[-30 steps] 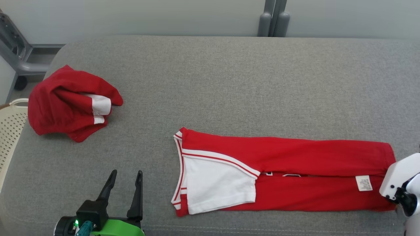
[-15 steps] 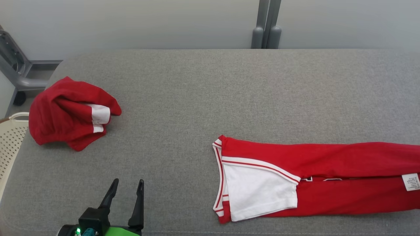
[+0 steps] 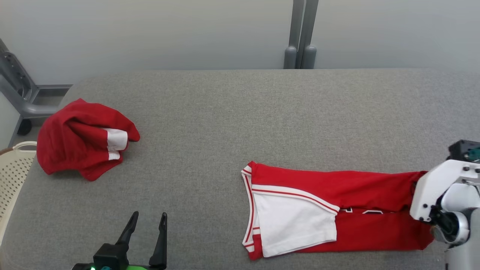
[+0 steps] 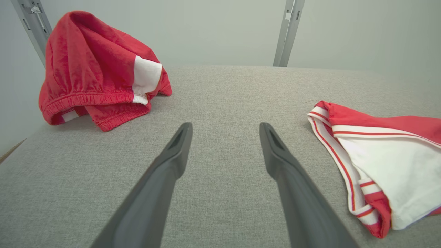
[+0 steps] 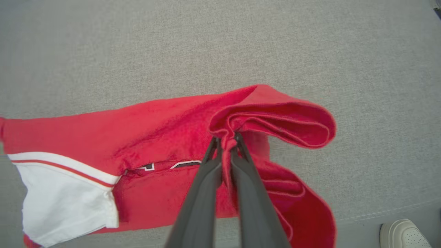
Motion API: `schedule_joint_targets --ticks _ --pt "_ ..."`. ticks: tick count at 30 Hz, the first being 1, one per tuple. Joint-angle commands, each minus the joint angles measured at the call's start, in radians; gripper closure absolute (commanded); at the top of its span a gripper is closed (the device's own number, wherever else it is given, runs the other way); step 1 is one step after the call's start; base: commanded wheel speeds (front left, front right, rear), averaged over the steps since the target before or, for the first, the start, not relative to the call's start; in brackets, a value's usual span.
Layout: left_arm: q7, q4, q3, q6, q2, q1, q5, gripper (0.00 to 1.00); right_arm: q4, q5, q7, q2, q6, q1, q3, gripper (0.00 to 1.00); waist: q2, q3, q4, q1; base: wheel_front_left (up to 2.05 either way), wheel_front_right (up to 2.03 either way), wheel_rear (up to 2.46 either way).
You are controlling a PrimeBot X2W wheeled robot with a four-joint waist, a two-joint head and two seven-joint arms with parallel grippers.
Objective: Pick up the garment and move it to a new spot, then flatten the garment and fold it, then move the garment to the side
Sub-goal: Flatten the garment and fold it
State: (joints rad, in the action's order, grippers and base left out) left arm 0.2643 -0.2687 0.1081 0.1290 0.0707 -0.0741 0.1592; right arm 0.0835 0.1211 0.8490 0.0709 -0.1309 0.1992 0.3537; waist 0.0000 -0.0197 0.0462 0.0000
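Fabric, grey and woven, covers the counter [image 3: 225, 112], and two red pieces of clothing lie on it well apart. Near the counter's left edge sits a crumpled red garment [image 3: 84, 138] with a white panel, bunched into a heap. Just off that left edge stands a cream perforated basket [image 3: 13, 168]. Behind the far left corner there is a grey metal frame [image 3: 18, 101], and a grey post [image 3: 300, 37] rises behind the far edge. A white shoe [image 5: 403, 234] shows on the floor past the near edge.

The garment [image 3: 337, 210], red with a white sleeve panel and striped trim, lies folded into a long strip along the near edge, on the counter's right half. Its trimmed end points toward the middle.

The right gripper [image 5: 225, 141] has its fingers pressed almost together on the garment's right end, pinching a raised fold of red cloth. That end curls up off the counter around the fingertips.

The left gripper [image 3: 149, 214] hangs by the near edge, left of centre, with its fingers spread as wide as they go and nothing between them. Bare grey fabric lies ahead of it, the crumpled heap to one side and the folded garment to the other.
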Motion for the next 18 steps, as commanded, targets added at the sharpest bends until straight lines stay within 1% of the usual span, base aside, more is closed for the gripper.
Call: schedule_joint_targets --ticks 1,3,4,7,11,18 --pt "0.000 -0.003 0.003 0.002 0.001 -0.004 0.002 0.00 0.000 0.013 0.007 -0.004 0.000 -0.001 -0.036 1.00 0.0000 -0.001 0.002 0.0000 0.00 0.00 0.00" --pt "0.000 -0.004 0.007 0.002 0.000 -0.002 0.001 0.00 0.021 0.026 0.011 -0.009 0.000 0.015 -0.097 1.00 0.0000 -0.002 0.006 0.0000 0.00 0.00 0.00" --pt "0.000 -0.006 0.014 0.002 0.000 0.003 0.000 0.00 0.051 0.039 0.007 -0.012 0.000 0.033 -0.155 1.00 0.0000 -0.001 0.015 0.0000 0.00 0.00 0.00" --pt "0.000 -0.006 0.024 0.002 0.002 0.016 -0.001 0.00 0.110 0.066 0.000 -0.016 0.000 0.062 -0.235 1.00 0.0000 0.001 0.035 0.0000 0.00 0.00 0.00" --pt "0.000 -0.008 0.034 0.002 0.007 0.025 0.001 0.00 0.194 0.112 -0.020 -0.019 0.000 0.102 -0.327 1.00 0.0000 0.000 0.070 0.0000 0.00 0.00 0.00" --pt "0.000 -0.014 0.056 0.002 0.010 0.028 0.005 0.00 0.322 0.198 -0.068 -0.019 0.000 0.162 -0.445 1.00 0.0000 0.002 0.139 0.0000 0.00 0.00 0.00"
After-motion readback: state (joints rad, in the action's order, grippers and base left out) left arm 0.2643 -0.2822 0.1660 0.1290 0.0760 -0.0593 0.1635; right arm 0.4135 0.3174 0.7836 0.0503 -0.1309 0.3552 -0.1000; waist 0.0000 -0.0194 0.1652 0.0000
